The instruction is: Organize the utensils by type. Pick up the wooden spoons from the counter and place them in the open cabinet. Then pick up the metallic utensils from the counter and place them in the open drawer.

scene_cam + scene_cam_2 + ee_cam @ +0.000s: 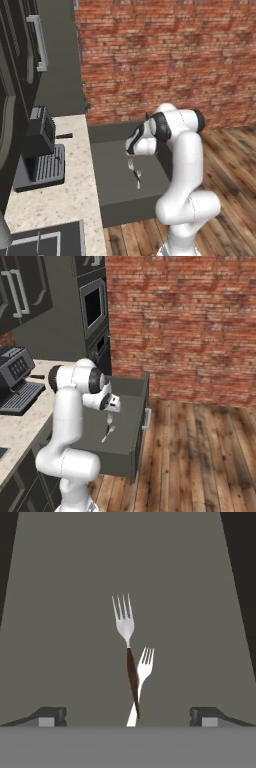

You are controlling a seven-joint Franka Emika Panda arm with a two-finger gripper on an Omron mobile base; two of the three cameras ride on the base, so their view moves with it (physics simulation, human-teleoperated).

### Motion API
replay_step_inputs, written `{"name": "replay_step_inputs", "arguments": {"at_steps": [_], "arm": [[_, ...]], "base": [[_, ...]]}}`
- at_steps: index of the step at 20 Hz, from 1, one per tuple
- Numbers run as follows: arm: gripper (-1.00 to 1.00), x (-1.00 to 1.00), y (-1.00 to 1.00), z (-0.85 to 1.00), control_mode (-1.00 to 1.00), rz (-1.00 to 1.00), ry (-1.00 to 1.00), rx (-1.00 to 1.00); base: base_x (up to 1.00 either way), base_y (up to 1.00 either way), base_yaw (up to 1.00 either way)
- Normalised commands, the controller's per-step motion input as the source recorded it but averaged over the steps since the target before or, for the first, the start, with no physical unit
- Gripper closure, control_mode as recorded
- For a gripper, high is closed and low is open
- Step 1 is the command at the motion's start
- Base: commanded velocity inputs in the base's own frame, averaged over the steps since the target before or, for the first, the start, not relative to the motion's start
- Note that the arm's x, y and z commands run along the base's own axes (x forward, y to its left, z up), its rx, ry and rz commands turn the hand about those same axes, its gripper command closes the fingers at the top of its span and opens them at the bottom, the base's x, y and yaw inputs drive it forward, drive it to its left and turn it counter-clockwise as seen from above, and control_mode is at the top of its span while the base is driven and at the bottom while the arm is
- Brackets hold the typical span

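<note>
Two small metallic utensils are seen lying flat on the bottom of the open dark grey drawer [65, 612]: a fork with a dark handle [126, 643] and an all-silver fork [141, 679]. Their handles are crossed, tines pointing the same way.

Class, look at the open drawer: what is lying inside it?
Inside the drawer lie two utensils: a dark-handled fork crossed over an all-silver fork. The lower end of the silver one's handle is hidden at the picture's bottom.

A: whats in the drawer [60, 612] rn?
B: two forks, crossed. Dark-handled fork [126, 643] lies over the all-silver fork [142, 672]. Flat grey bottom otherwise, afaict.
</note>
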Motion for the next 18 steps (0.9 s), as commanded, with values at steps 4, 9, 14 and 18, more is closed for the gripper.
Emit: {"name": "replay_step_inputs", "arguments": {"at_steps": [4,9,14,18], "arm": [[-1.00,-0.33,0.00,1.00,-1.00,-0.13,-0.12,0.00],[-1.00,-0.32,0.00,1.00,-1.00,-0.11,-0.15,0.00],[-1.00,-0.43,-0.02,1.00,-1.00,-0.09,-0.12,0.00],[-1.00,-0.45,-0.06,1.00,-1.00,-0.08,-0.03,0.00]], "base": [[0.00,0.00,0.00],[0.00,0.00,0.00],[0.00,0.00,0.00],[0.00,0.00,0.00]]}}
